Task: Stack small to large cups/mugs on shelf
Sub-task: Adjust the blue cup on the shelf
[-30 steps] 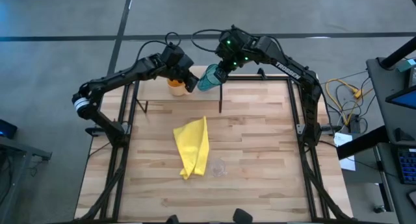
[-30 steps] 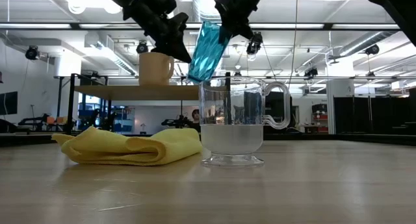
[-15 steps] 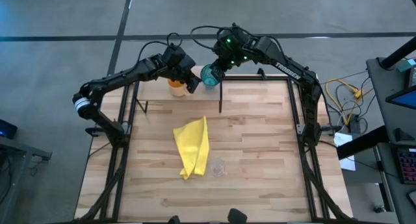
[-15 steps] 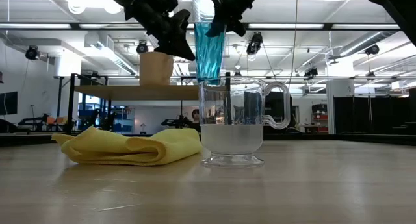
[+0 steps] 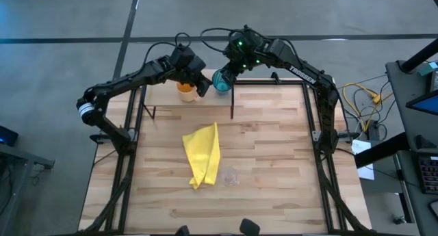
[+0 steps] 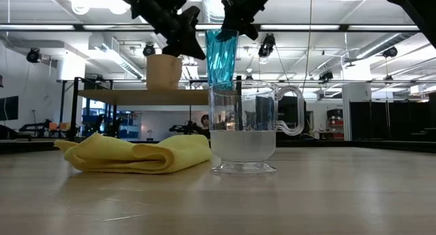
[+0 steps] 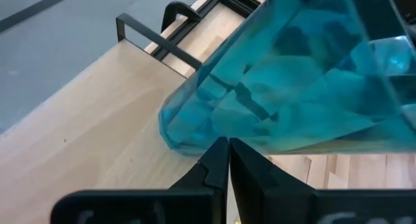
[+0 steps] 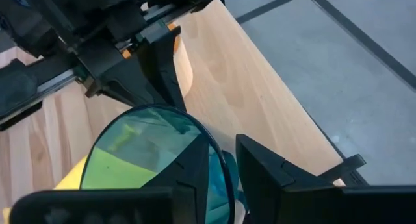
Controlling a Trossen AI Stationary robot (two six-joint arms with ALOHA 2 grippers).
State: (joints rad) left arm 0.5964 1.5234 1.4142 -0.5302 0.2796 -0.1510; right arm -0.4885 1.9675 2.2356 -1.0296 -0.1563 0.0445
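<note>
The teal tumbler [image 6: 221, 58] stands upright with its base at the shelf board [image 6: 136, 97], beside the orange mug [image 6: 163, 71], which rests on the shelf by its base. My right gripper [image 8: 224, 169] is part open astride the tumbler's rim from above. My left gripper [image 7: 227, 146] is shut, its tips right at the tumbler's lower wall [image 7: 260, 113], between mug and tumbler [image 5: 221, 81]. The clear glass mug [image 6: 245, 129] stands on the tabletop near the front. My right gripper stands part open at the tumbler's rim [image 8: 209, 141], one finger inside the tumbler and one outside. The fingers come from above, pointing down. The tumbler is upright below them; whether its base rests on the shelf I cannot tell. My left gripper's shut fingertips stand at the tumbler's lower wall; I cannot tell whether they touch.
A crumpled yellow cloth [image 5: 202, 152] lies mid-table, just left of the clear glass mug [image 5: 230, 176]. The shelf's thin black legs [image 5: 233, 102] stand on the tabletop's far part. The shelf board [image 8: 253, 100] has next to no room to the right of the tumbler.
My right gripper has turned the tumbler from tilted, base toward the mug, to upright, and lowered it a little toward the shelf board. It has opened a little at the tumbler's rim.
</note>
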